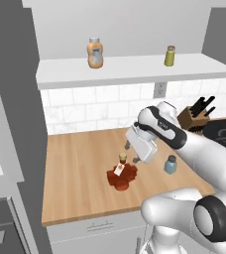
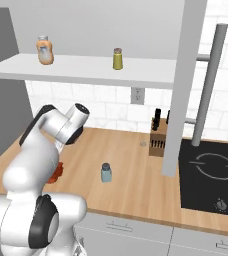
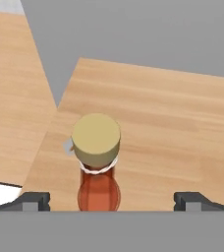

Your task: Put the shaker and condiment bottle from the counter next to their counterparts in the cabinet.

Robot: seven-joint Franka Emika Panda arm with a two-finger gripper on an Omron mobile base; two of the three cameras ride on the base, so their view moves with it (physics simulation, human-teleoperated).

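Observation:
The dark red maple-leaf condiment bottle [image 1: 121, 174] stands on the wooden counter [image 1: 80, 168], its gold cap and white neck tag on top. My gripper [image 1: 131, 153] hovers just above and beside the cap, open. In the hand view the bottle [image 3: 97, 147] sits between the two wide-apart fingertips [image 3: 33, 201], a little left of centre and touching neither. The small blue-grey shaker [image 1: 170, 164] stands to the bottle's right; the right base view has this shaker [image 2: 106, 172] to the right of my arm. On the cabinet shelf [image 1: 135, 74] stand the orange bottle [image 1: 95, 52] and the yellow-olive shaker [image 1: 170, 55].
A knife block [image 2: 159, 137] stands at the back of the counter beside a black cooktop [image 2: 213, 175]. A grey upright panel [image 2: 178, 90] and pole rise between shelf and cooktop. White tile wall with an outlet [image 1: 159, 90] runs under the shelf.

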